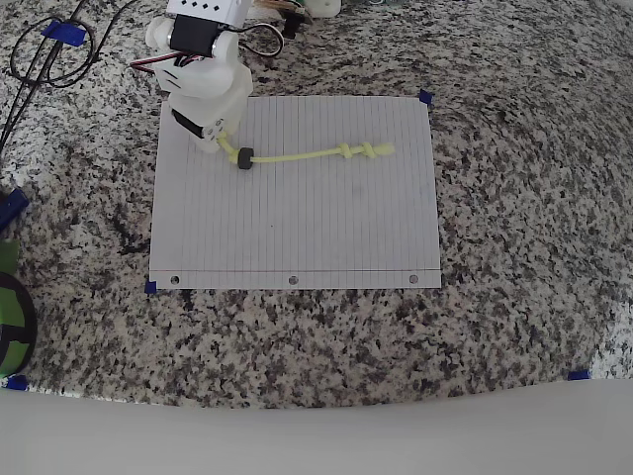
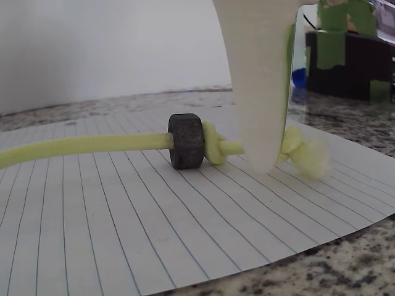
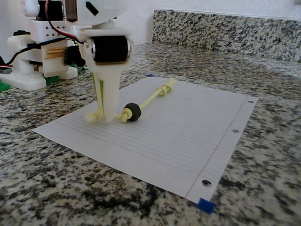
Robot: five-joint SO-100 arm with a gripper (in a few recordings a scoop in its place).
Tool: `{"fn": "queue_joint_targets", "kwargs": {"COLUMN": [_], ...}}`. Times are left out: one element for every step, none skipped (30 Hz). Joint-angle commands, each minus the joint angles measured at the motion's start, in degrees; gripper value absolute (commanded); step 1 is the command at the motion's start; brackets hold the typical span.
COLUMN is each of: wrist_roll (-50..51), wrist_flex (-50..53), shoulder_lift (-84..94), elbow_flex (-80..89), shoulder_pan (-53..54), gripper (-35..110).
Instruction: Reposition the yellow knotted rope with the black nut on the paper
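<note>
The paper (image 1: pixel 297 228) lies flat on the granite counter, its punched holes along the near edge in the overhead view. The yellow knotted rope (image 1: pixel 297 155) stretches across the paper's upper half, with knots at its right end. The black nut (image 1: pixel 245 157) sits on the rope near its left end, against a knot (image 2: pixel 215 150). My white gripper (image 1: pixel 223 142) stands tip-down at the rope's left end. It is shut on the rope (image 2: pixel 86 147) between the nut (image 2: pixel 186 140) and the frayed tip (image 2: pixel 311 157). In the fixed view the fingertips (image 3: pixel 107 115) rest on the paper (image 3: pixel 188 136) just left of the nut (image 3: pixel 133 112).
Blue tape (image 1: pixel 425 97) marks the paper's corners. Black cables (image 1: pixel 45 54) loop at the top left. A green and black object (image 1: pixel 10 322) sits at the left edge. The arm's base (image 3: pixel 33 61) stands behind the paper, and a granite backsplash (image 3: pixel 225 28) runs along the back.
</note>
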Motion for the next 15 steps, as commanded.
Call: {"fn": "queue_joint_targets", "kwargs": {"wrist_roll": [-0.4, -0.4, -0.4, -0.4, -0.4, -0.5, -0.7, -0.7, -0.8, -0.8, -0.8, -0.8, -0.8, -0.8, -0.8], "wrist_flex": [-0.4, -0.3, -0.3, -0.3, -0.4, -0.6, -0.8, -1.0, -1.3, -1.4, -1.4, -1.4, -1.4, -1.4, -1.4], "shoulder_lift": [-0.1, -0.2, -0.3, -0.3, -0.3, -0.3, -0.3, -0.3, -0.3, -0.3, -0.3, -0.3, -0.3, -0.3, -0.3], "elbow_flex": [-1.7, -1.7, -1.7, -1.7, -1.7, -1.7, -1.7, -1.7, -1.7, -1.7, -1.7, -1.7, -1.7, -1.7, -1.7], "shoulder_pan": [0.6, 0.8, 1.0, 1.1, 1.4, 1.7, 1.8, 2.0, 2.2, 2.3, 2.3, 2.3, 2.3, 2.3, 2.3], "gripper": [27, 27, 27, 27, 27, 27, 28, 28, 28, 28, 28, 28, 27, 27, 27]}}
